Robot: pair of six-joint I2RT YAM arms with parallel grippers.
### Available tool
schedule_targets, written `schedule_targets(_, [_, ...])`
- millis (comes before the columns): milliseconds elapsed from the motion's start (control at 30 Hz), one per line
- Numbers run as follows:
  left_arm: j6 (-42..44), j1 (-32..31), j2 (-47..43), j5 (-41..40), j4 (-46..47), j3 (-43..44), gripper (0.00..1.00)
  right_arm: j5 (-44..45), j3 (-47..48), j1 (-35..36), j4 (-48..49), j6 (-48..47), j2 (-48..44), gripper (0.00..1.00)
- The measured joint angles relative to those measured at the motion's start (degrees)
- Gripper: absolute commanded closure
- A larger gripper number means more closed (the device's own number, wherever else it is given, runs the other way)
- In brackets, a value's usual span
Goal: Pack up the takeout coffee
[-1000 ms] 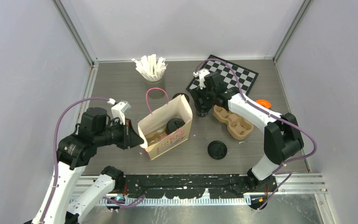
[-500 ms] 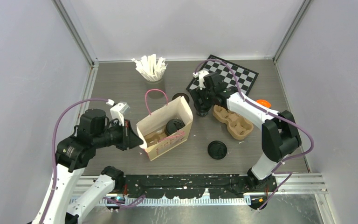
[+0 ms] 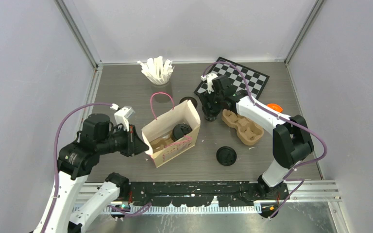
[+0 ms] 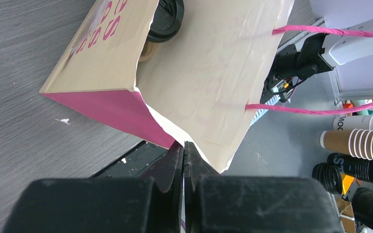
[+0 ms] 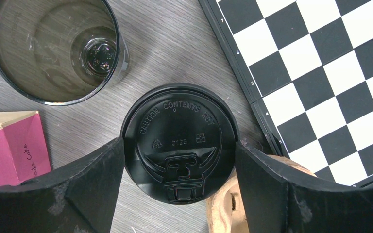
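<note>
A lidded black cup stands between the chessboard and the pulp carrier. My right gripper reaches down over it, and its fingers press the lid rim on both sides. A second lidded cup sits inside the tan and pink paper bag, and it also shows in the left wrist view. My left gripper is shut on the bag's near top edge. An open black cup without a lid stands left of the gripped cup. A loose black lid lies on the table.
A brown two-hole carrier lies right of the gripped cup. A chessboard is at the back right. A cup of white stirrers stands at the back. An orange object lies by the right arm.
My right gripper has stayed in place over the lidded cup. The bag and my left gripper have barely moved.
</note>
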Motion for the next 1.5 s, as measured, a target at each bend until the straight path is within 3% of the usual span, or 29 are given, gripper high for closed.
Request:
schedule_targets(233, [-1.44, 0.0, -0.37, -0.57, 0.04, -0.11, 0.95, 0.04, 0.48, -0.02, -1.68, 0.0, -0.35, 0.22])
schedule_targets(433, [-4.24, 0.0, -1.33, -2.78, 1.57, -0.44, 0.85, 0.7, 3.82, 0.0, -8.31, 0.09, -5.09, 0.24])
schedule_targets(567, [-6.49, 0.0, -1.07, -5.99, 1.84, -0.22, 0.73, 0.85, 8.13, 0.0, -11.39, 0.87, -10.12, 0.24])
schedule_targets(833, [-13.0, 0.0, 2.38, -14.38, -0.02, 5.11, 0.61, 0.85, 12.76, 0.35, -16.37, 2.62, -19.21, 0.24])
schedule_targets(1267, [-19.17, 0.0, 7.89, -21.79, -6.86, 8.09, 0.58, 0.44, 14.56, 1.46, -23.91, 4.33, -25.51, 0.25])
schedule_targets(1500, [-17.66, 0.0, 11.17, -23.74, -7.45, 9.22, 0.75, 0.0, 16.92, 4.24, -24.37, 4.33, -27.5, 0.25])
